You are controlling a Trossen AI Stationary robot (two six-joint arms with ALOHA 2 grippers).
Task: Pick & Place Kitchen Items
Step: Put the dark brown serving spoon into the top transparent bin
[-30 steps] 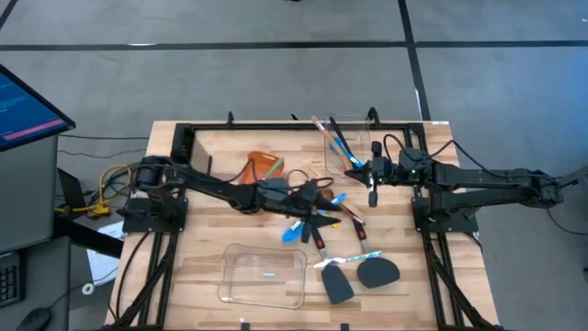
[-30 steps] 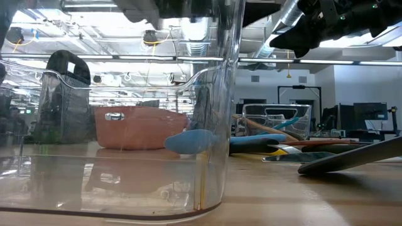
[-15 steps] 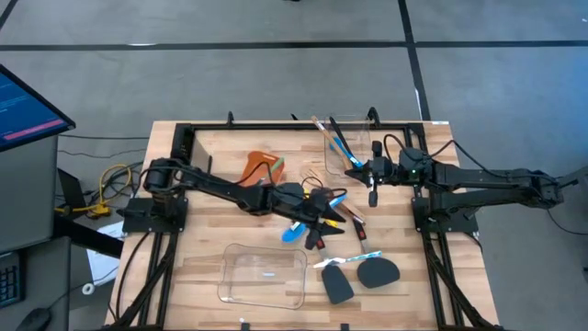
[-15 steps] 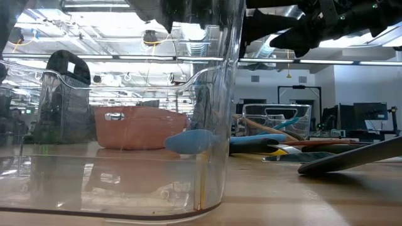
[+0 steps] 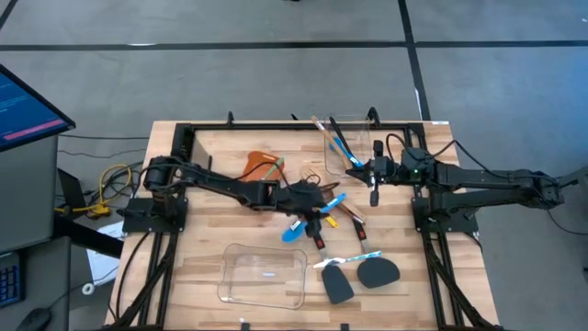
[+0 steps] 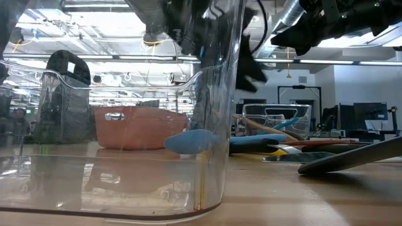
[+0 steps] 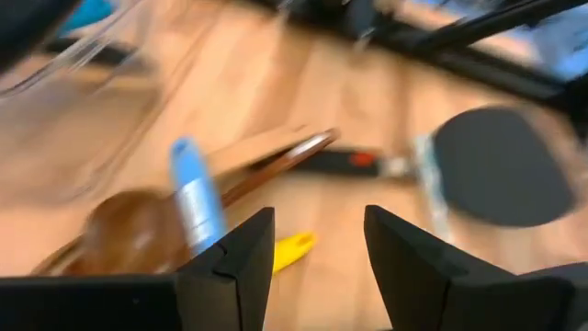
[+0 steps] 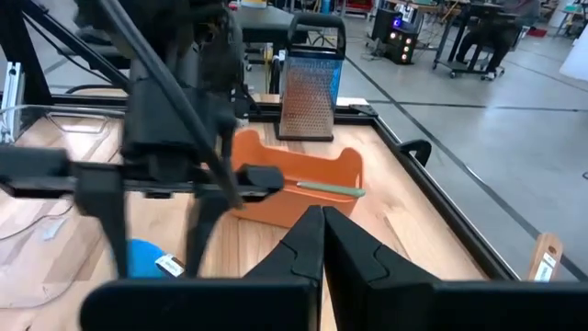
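1. The left hand [image 5: 317, 204] is reaching out over the middle of the table [image 5: 211, 244], above the loose pile of utensils. Its fingers [image 7: 241, 267] are standing apart with nothing between them.
2. In the left wrist view, a blue spoon handle [image 7: 196, 202], a wooden spoon [image 7: 138, 230], a yellow tip [image 7: 292, 248] and a black spatula blade [image 7: 501, 165] are lying on the wood just ahead of the open fingers.
3. The right hand [image 5: 354, 168] is waiting near the table's far right, just beside the upright clear container [image 5: 349, 147]. Its fingers [image 8: 303, 244] are pressed together, holding nothing.
4. Several utensils are already standing in that upright clear container, one with a blue handle.
5. The blue spoon [image 5: 296, 230] is lying at the near edge of the pile, with the red-and-black tool [image 5: 315, 241] beside it.
6. Two black spatulas [image 5: 358, 276] are lying side by side on the near right of the table, their handles reaching the edge of the pile.
7. The flat clear container [image 5: 262, 274] is sitting at the near centre; whether anything is inside cannot be told.
8. The orange bin [image 5: 262, 165] is sitting on the far side of the left arm; a grater [image 8: 308, 92] is standing behind it in the right wrist view.
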